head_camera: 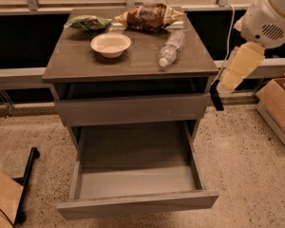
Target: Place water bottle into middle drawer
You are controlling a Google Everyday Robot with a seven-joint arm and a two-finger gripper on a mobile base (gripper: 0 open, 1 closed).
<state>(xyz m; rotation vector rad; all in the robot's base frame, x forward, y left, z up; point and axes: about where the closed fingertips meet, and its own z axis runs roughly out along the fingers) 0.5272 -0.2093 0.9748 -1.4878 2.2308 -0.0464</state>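
Note:
The water bottle (171,49) lies on its side on the cabinet's tabletop (76,61), right of centre, with its white cap toward the front. The middle drawer (133,182) is pulled far out below a plain closed drawer front (132,109), and its grey floor is bare. My arm (242,63) reaches in from the upper right. The pale gripper (216,100) hangs just past the tabletop's right edge, to the right of the bottle. It holds nothing that I can see.
A white bowl (110,44), a brown snack bag (147,15) and a green bag (88,22) are on the tabletop. A cardboard box (278,106) stands on the floor at right. A black stand (26,175) and cardboard (2,198) are at lower left.

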